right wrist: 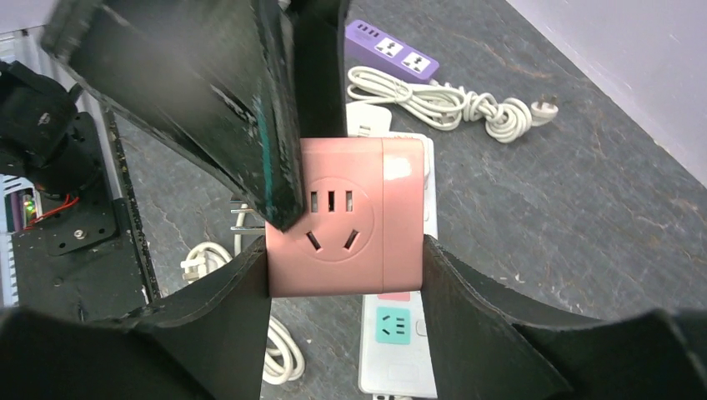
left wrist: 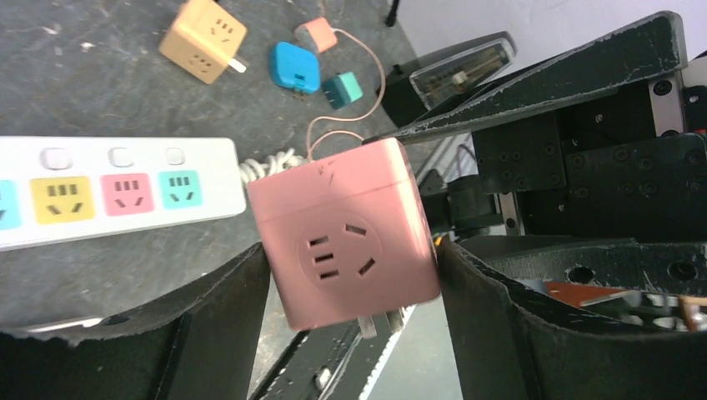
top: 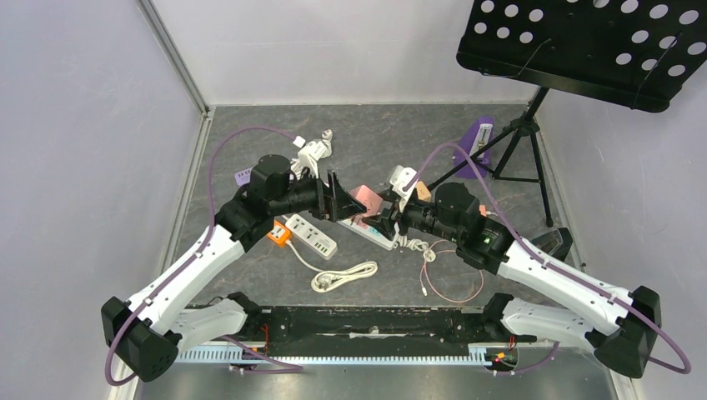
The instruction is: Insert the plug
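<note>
Pink cube plug [right wrist: 342, 221], up off the table, high over the white power strip [left wrist: 108, 192]. Same size on every side, so no long way to it. Tipped a little. Round face with holes seen by each wrist camera. Metal prongs [left wrist: 379, 323] bare, poking out of the low side in the left wrist view, not in any hole of the strip.

Pinched on two flat sides by the right gripper [right wrist: 343, 250], black fingers [right wrist: 242, 275] pressed tight on the pink. Left gripper [left wrist: 352, 250] spread wide, one finger on each side of the cube and very close; hard to tell if touching.

On the strip, a row of yellow, pink and green-blue holes. Past the strip, in the left wrist view, an orange cube [left wrist: 203, 39], a blue plug [left wrist: 295, 67] and a small teal plug [left wrist: 343, 89]. Past the strip's far end, in the right wrist view, a purple strip [right wrist: 392, 52] and a coiled white cord [right wrist: 450, 104].
</note>
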Motion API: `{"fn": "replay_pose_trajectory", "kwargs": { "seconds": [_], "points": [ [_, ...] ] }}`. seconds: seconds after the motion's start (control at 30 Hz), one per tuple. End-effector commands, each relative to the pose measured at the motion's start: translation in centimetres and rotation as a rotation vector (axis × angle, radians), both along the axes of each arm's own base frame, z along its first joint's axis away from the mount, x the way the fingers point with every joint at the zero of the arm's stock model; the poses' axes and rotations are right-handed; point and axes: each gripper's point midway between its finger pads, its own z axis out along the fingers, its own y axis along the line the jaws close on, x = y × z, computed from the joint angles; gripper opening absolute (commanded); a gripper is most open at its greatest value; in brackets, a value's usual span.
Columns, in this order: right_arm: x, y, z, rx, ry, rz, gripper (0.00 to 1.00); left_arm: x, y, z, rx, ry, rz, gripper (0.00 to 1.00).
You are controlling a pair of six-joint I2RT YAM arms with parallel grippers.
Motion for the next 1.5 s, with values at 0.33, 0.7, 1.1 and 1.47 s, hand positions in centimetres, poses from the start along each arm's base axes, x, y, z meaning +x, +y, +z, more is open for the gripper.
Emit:
{"fn": "replay_pose_trajectory", "kwargs": {
  "seconds": [0.33,0.7,1.1,1.47],
  "points": [
    [-0.4,1.0,4.1,0.134,-0.067,0.032,0.59,-3.0,-2.2,4.0,-0.278,0.041,-0.169,0.26],
    [-3.3,-2.0,6.2,0.319,0.162,-0.038,0.98,-2.1,-1.5,3.0,-0.056,-0.401,-0.324,0.02],
    [0.4,-1.3,7.3,0.434,0.640,-0.396,0.89,0.5,-1.5,4.0,0.128,-0.923,-0.445,0.02],
    [1.0,-0.4,5.5,0.486,0.780,-0.466,0.91,-0.5,-1.9,4.9,0.091,-1.093,-0.511,0.02]
  ]
}}
